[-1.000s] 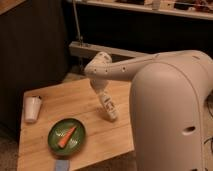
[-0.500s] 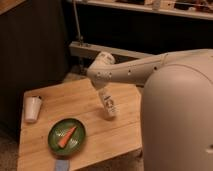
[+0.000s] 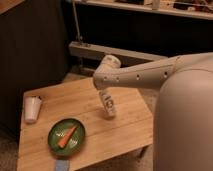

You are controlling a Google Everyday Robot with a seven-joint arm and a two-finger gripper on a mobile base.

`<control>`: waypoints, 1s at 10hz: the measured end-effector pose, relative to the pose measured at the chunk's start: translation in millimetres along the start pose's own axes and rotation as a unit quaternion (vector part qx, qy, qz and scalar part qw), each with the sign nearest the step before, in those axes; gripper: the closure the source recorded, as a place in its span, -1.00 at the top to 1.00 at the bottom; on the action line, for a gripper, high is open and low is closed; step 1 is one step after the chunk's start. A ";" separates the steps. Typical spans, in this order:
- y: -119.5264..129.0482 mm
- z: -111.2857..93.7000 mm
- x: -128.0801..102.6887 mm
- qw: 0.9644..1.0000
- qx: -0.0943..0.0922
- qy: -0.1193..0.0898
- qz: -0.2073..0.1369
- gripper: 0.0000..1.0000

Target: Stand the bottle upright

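The white robot arm [image 3: 145, 75] reaches in from the right, its bulky body slightly further right than half a second ago. The wooden tabletop [image 3: 127, 131] and round green plate [image 3: 52, 138] have not shifted. Over the tabletop's middle hangs the gripper [image 3: 105, 97], fingers closed on the top of the small white oblong plastic bottle [image 3: 109, 109] — barely moved, long axis near vertical, top leaning toward the cup, base well above the wood. The white tapered cup [image 3: 32, 108] stands well apart — an orange carrot [image 3: 66, 137] lies on the plate.
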 end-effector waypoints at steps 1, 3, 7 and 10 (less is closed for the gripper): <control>5.2 -1.2 -2.7 1.000 -0.010 -0.009 -0.003 -0.68; -3.3 -3.4 -0.4 1.000 -0.017 -0.018 0.002 -0.68; -6.6 -7.5 -3.5 0.998 -0.052 -0.039 0.005 -0.68; -2.3 -9.1 -3.9 0.997 -0.066 -0.050 -0.001 -0.68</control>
